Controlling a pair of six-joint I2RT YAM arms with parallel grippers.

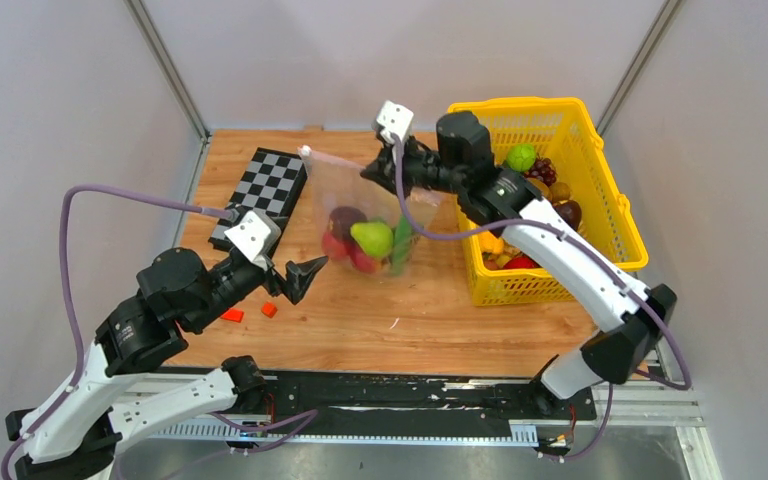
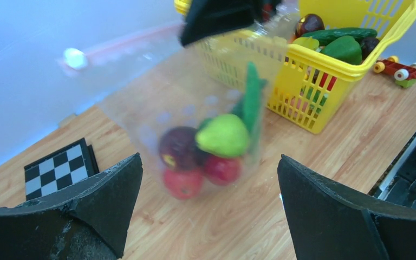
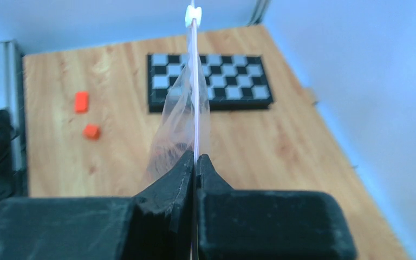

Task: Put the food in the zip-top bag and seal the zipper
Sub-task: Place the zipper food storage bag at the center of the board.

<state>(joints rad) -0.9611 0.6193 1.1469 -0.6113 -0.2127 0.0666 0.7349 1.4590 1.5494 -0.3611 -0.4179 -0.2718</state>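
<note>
Right gripper: jaws closed flat on the zipper, carrying the zip-top bag by its mouth edge, near the middle; left gripper: jaws fully apart, holding nothing, just beside the bag's lower left. The food sits bunched at the bottom of the bag, between the chessboard and the yellow basket; whether the bag's bottom touches the table cannot be told.

Handling, as judged: the film is thin, soft and slick, with no stiffness of its own; the toy pieces are light, yet enough to pull the bag taut and set it swinging; take hold on the firmer zipper strip, never on the film.

Views: the right wrist view shows the strip edge-on as one thin line, a white slider at its far end; the food is hidden there. The left wrist view shows the pear, purple fruit and red apples through the film; only the top view shows both arms.
</note>
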